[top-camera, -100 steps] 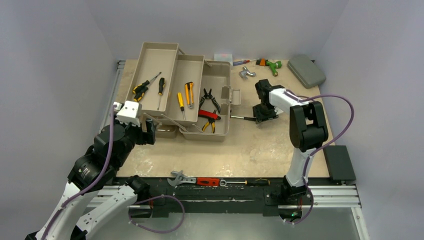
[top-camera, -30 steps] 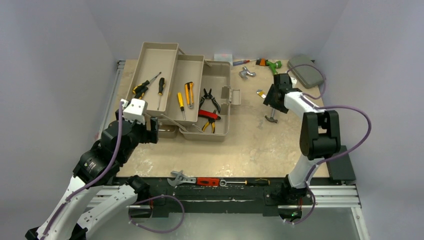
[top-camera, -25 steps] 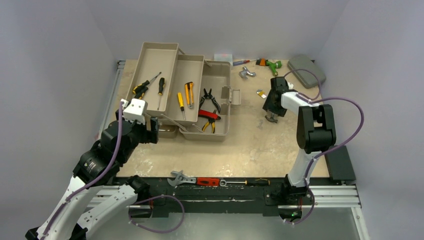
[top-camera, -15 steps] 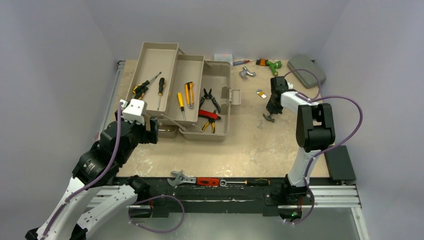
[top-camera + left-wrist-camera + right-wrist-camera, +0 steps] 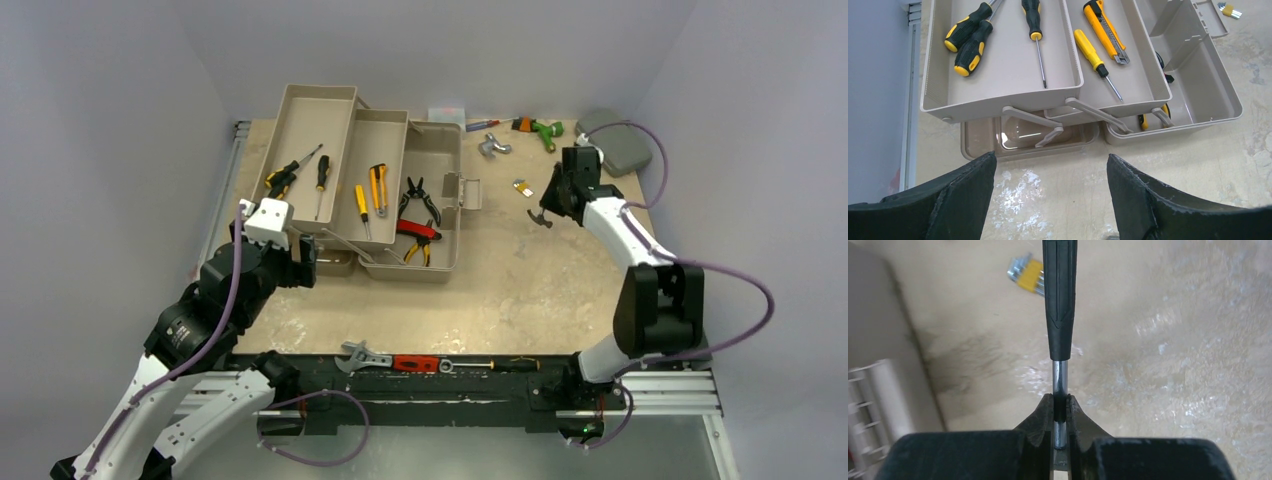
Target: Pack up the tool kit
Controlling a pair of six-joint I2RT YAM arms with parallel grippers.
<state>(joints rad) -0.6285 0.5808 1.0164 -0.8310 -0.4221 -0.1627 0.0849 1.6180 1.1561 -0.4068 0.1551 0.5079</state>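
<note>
Your right gripper (image 5: 552,207) sits to the right of the toolbox (image 5: 447,160), apart from it. Its fingers are pinched tight on the bare metal shaft of a black-handled tool (image 5: 1059,300), whose black grip sticks out past the fingertips. A yellow hex-key set (image 5: 1027,276) lies just beyond that tool, also right of the toolbox.

Your left gripper (image 5: 1048,200) hangs at the toolbox's near left corner, spread wide with nothing between its fingers.

The toolbox stands open with both trays folded out to its left. The outer tray holds two yellow-and-black screwdrivers (image 5: 968,37) and a slimmer black one (image 5: 1033,20). The inner tray holds a yellow screwdriver (image 5: 1089,47) and a yellow utility knife (image 5: 1103,30). Down in the toolbox base lie black pliers (image 5: 418,198) and red-handled pliers (image 5: 418,230).
</note>
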